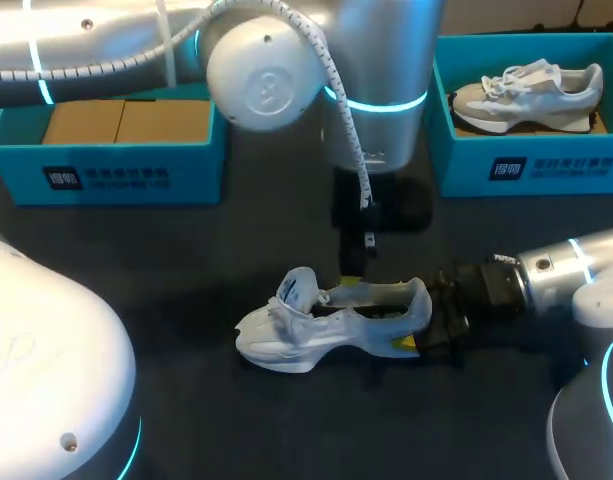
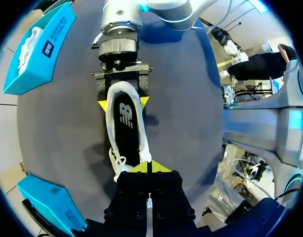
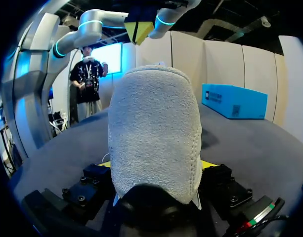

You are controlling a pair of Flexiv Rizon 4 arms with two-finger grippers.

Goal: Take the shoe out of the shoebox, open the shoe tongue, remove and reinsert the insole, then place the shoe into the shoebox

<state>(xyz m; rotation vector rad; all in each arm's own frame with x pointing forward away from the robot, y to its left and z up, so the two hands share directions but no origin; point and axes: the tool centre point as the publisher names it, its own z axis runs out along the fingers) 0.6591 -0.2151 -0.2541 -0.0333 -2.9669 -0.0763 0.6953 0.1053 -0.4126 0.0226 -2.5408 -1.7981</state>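
White low-top sneaker (image 1: 306, 340) sits mid-table on the dark tabletop (image 1: 166, 280), toe left, heel right. It's well clear of every edge. I can't tell if the sole is fully down. The tongue is pulled up and the black insole (image 2: 125, 131) lies flat inside.

Room to move:
- Bare table to the left of the toe and along the near side.
- Teal shoebox at far left (image 1: 106, 175) holds brown cardboard (image 1: 126, 122), well apart from the sneaker.
- Teal shoebox at far right (image 1: 526, 165) holds a beige-and-white sneaker (image 1: 531, 92), also well apart.
- Right side is taken up by the right arm (image 1: 556, 275), lying low along the table.

Hidden:
- In the head view the left arm (image 1: 376, 80) covers the strip between the two boxes.
- In the left wrist view that arm's own finger block covers the toe, so the front of the insole is out of sight.
- In the right wrist view the suede heel fills the middle and blocks the rest of the shoe.

Grippers:
- Right gripper (image 1: 418, 322) is clamped on the heel, one yellow tip on each side, set wide.
- Left gripper (image 1: 352, 268) hangs straight down over the shoe opening, tips pressed together. Nothing visible between them.
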